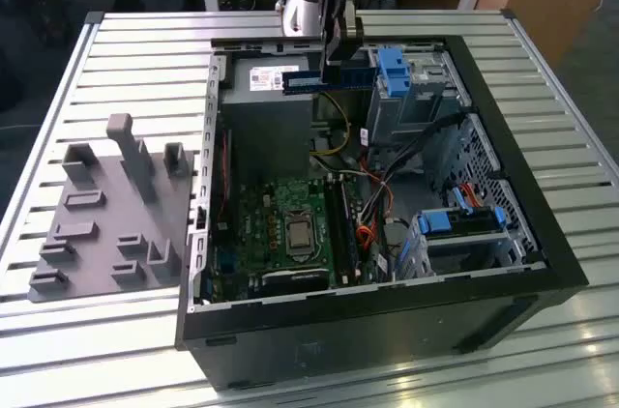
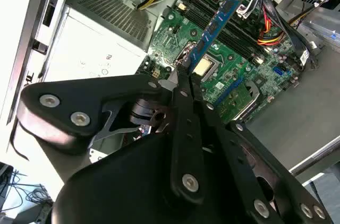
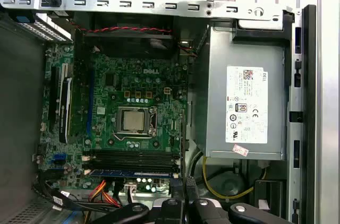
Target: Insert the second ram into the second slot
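Note:
In the exterior view my gripper (image 1: 334,62) is shut on the second ram (image 1: 327,79), a long thin blue stick. It hangs level above the open computer case, well above the board. In the second wrist view the ram (image 2: 219,19) juts out from between my black fingertips (image 2: 183,72), with the green motherboard behind it. The first wrist view has a thin blue strip (image 3: 130,172) beside the black memory slots (image 3: 130,157); it is another ram, already seated in a slot. The slots (image 1: 340,224) run beside the processor (image 1: 298,232).
The black case (image 1: 387,311) lies open on a slatted metal table (image 1: 145,41). A grey power supply (image 1: 271,108) fills its far corner. Blue drive-bay latches (image 1: 392,70) and loose cables (image 1: 372,224) sit toward the exterior view's right. A grey pegged fixture (image 1: 106,215) lies to the left.

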Robot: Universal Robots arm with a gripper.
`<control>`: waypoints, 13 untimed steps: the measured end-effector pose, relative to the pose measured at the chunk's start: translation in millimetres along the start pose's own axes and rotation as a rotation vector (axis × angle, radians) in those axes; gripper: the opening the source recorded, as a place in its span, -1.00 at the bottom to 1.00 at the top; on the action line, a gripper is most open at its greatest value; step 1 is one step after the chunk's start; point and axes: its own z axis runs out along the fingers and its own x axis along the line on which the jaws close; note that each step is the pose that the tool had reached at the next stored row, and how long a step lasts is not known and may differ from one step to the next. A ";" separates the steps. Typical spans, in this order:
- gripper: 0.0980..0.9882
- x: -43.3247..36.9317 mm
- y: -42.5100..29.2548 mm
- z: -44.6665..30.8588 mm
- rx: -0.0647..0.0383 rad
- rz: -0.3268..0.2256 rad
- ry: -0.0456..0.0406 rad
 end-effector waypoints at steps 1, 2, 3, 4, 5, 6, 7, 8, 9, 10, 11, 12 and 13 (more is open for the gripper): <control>-0.92 0.0 0.0 0.0 0.000 0.000 0.0000; -0.92 0.0 0.0 0.0 0.000 0.000 0.0000; -0.92 0.0 0.0 0.0 0.000 0.000 0.0000; -0.92 0.0 0.0 0.0 0.000 0.000 0.0000; -0.92 0.2 0.0 0.0 0.000 0.000 0.0001; -0.92 0.5 0.1 0.0 0.000 0.000 0.0001; -0.92 0.8 0.1 -0.1 0.000 0.000 0.0002; -0.92 1.1 0.0 0.0 0.000 0.000 0.0001; -0.92 1.4 0.1 0.0 0.000 0.000 0.0000; -0.92 1.9 0.1 0.0 0.000 0.000 0.0000; -0.92 2.5 0.1 0.0 0.000 0.000 0.0000; -0.92 3.0 0.1 0.0 0.000 0.000 0.0000; -0.92 3.8 0.1 -0.1 0.000 0.000 0.0001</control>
